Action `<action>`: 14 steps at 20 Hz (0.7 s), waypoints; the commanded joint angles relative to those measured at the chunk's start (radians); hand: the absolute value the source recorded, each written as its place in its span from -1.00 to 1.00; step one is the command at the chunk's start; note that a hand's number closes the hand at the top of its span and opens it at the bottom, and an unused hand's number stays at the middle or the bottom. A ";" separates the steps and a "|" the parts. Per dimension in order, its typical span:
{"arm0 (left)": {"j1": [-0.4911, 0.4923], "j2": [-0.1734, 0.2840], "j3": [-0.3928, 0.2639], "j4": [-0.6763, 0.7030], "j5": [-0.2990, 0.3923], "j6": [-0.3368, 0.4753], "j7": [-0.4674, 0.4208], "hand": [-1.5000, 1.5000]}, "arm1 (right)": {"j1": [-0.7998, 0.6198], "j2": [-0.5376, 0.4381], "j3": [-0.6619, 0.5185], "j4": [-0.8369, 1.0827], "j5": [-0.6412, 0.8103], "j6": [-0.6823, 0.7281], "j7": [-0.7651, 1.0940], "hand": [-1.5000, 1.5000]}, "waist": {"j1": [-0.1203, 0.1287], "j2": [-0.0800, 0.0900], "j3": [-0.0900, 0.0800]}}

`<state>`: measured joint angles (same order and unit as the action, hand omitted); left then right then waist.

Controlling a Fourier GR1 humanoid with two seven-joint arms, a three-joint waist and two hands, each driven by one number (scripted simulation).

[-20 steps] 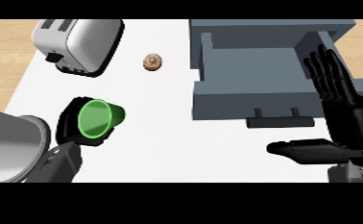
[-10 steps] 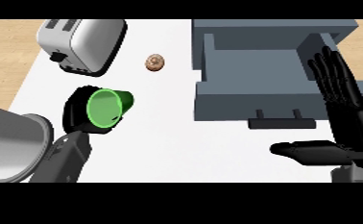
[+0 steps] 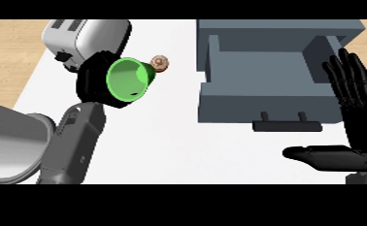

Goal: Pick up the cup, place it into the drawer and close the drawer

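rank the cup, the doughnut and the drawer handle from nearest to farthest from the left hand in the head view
1. Green cup: held in the left hand, left of centre.
2. Doughnut: just right of the cup's rim, a little farther back.
3. Drawer handle: far right, on the open drawer's front.

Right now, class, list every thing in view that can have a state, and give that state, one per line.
cup: held off the counter, tilted, empty
left hand: curled round the cup
right hand: open, resting by the drawer
drawer: open, empty
toaster: slots empty
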<state>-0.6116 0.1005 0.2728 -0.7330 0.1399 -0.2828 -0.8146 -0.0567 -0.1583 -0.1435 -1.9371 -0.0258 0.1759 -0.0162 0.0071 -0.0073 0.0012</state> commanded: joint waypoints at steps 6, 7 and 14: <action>-0.161 -0.098 -0.164 -0.289 0.018 0.217 0.328 1.00 | -0.006 -0.009 -0.013 0.048 0.006 0.011 -0.028 -1.00 | -0.010 0.001 0.000; -0.078 -0.092 -0.150 -0.401 0.005 0.152 0.393 1.00 | 0.016 -0.020 -0.042 0.030 -0.020 0.028 -0.053 -1.00 | 0.000 0.001 0.000; -0.308 -0.100 -0.305 -0.329 0.016 0.398 0.525 1.00 | -0.057 -0.040 -0.059 0.061 -0.040 0.029 -0.002 -1.00 | -0.018 0.007 -0.001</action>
<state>-0.8270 0.0070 0.0453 -1.0673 0.1482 0.0156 -0.3719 -0.0641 -0.1820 -0.1866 -1.9043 -0.0539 0.2037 -0.0399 -0.0062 -0.0025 0.0007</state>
